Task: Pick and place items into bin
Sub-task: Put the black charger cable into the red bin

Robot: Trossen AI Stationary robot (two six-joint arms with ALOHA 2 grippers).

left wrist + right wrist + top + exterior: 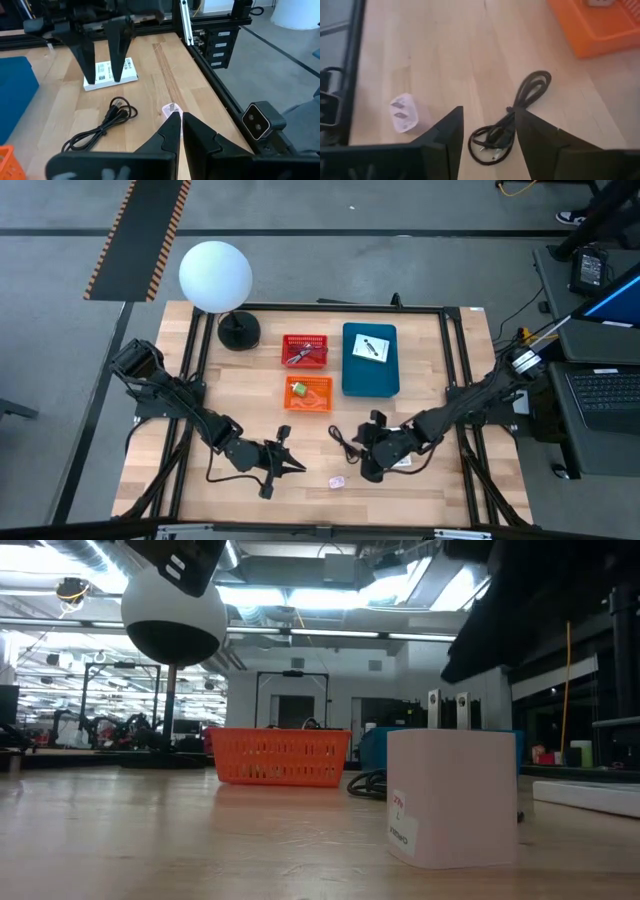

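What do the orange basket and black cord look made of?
Orange basket: likely moulded plastic, going by its slotted lattice walls and uniform colour. Black cord: probably rubber- or PVC-jacketed cable, matte and coiled in loose loops on the table.

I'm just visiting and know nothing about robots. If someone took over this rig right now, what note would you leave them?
Left gripper: shut, empty, raised near the table's front edge.
Right gripper: open, empty, hovering over the black cord.
Done: one white packet lies in the blue bin; the red basket and orange basket hold small items.
Left: black cord, small pink plug, another white packet on the table.
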